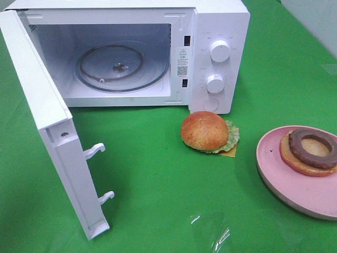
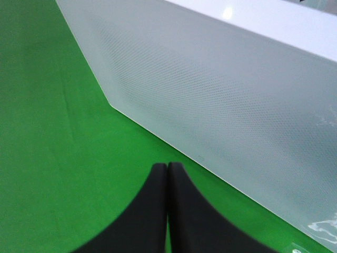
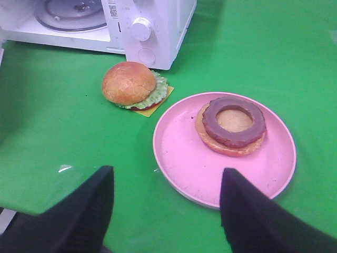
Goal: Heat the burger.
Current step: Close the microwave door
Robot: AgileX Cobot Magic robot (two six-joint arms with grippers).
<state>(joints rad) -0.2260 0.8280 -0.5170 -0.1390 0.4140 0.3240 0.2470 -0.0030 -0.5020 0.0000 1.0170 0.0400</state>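
Everywhere green cloth (image 1: 158,179) beneath white microwave (image 1: 221,31)

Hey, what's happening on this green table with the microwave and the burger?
Nothing is being held right now. The microwave stands open and empty. The burger is split: its top half lies on the cloth in front of the microwave, the bottom half with the patty on the pink plate. The right gripper hovers open near the plate; the left gripper is shut beside the door.

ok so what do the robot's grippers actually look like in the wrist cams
Only the fingers show. The left gripper has two matte black fingers with smooth, curved outer edges tapering to rounded tips. The right gripper has the same black fingers, broad at the base and narrowing upward, with a faint fine texture. No cables, markings or arm links are visible in any view.
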